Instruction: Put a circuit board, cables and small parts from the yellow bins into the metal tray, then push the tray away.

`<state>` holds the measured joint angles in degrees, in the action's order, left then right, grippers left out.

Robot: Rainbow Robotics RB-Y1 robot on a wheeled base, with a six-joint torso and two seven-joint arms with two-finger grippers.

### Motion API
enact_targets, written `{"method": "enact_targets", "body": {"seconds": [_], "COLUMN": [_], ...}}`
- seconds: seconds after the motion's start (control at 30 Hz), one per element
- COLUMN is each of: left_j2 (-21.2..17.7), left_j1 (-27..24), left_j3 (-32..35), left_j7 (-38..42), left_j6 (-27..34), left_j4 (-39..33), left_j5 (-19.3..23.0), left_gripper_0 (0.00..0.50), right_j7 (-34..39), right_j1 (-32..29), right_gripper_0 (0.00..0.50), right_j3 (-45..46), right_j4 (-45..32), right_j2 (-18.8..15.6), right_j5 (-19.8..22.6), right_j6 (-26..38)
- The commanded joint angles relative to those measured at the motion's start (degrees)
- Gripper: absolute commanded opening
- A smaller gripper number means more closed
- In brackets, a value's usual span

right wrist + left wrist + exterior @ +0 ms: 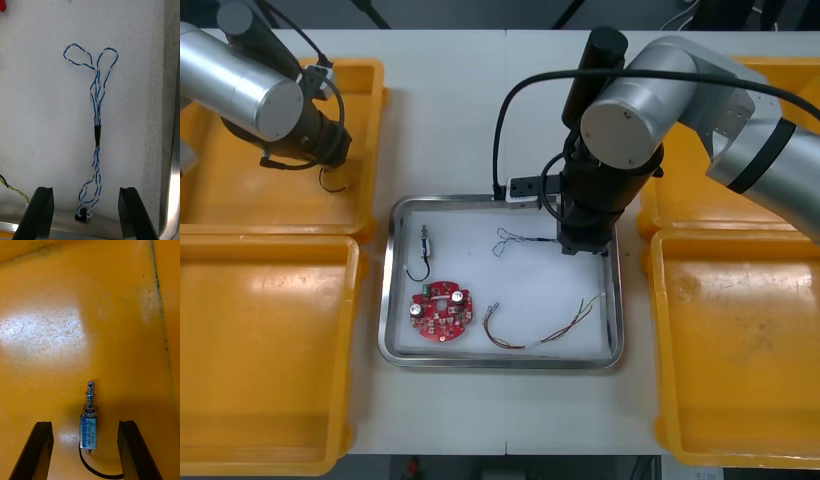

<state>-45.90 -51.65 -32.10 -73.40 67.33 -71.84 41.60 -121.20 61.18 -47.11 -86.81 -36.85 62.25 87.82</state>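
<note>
We find the right gripper (85, 190) low over the metal tray (395, 340), fingers apart, with the twisted blue and white cable (96, 112) lying free between them on the white lining. The tray also holds a round red circuit board (441, 310), a red and yellow cable (540, 335) and a small metal part (425, 242). The left gripper (84, 423) hangs in the left side's farther yellow bin (240, 200), fingers apart around a second metal part (89, 427), touching neither finger.
</note>
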Motion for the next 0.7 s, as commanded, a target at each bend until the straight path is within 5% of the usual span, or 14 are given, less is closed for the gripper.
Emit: {"method": "enact_targets", "body": {"seconds": [0.03, 0.5, 0.57, 0.6, 0.7], "left_j2": [0.5, 0.6, 0.6, 0.5, 0.5], "left_j1": [-2.8, -2.8, -2.8, -2.8, -2.8], "left_j3": [-0.9, -3.6, -3.8, -3.8, -3.8], "left_j7": [-0.8, -2.5, -2.5, -2.5, -2.7], "left_j6": [-1.1, -5.3, -5.6, -5.6, -5.7], "left_j4": [1.0, 4.9, 4.9, 5.0, 5.1], "left_j5": [-0.4, 4.6, 4.6, 4.6, 4.5], "left_gripper_0": [0.500, 0.500, 0.354, 0.198, 0.082], "right_j7": [8.0, 31.8, 34.6, 36.6, 41.3], "right_j1": [2.5, 1.1, 0.3, -0.5, -2.8], "right_gripper_0": [0.500, 0.500, 0.500, 0.500, 0.500], "right_j3": [5.5, 12.3, 13.5, 14.3, 16.7], "right_j4": [-6.5, -18.0, -18.9, -19.6, -22.0], "right_j2": [-1.6, -10.3, -11.3, -12.1, -14.6], "right_j5": [0.9, 3.0, 3.1, 3.3, 3.3], "right_j6": [3.8, 9.0, 9.5, 9.6, 9.8]}}
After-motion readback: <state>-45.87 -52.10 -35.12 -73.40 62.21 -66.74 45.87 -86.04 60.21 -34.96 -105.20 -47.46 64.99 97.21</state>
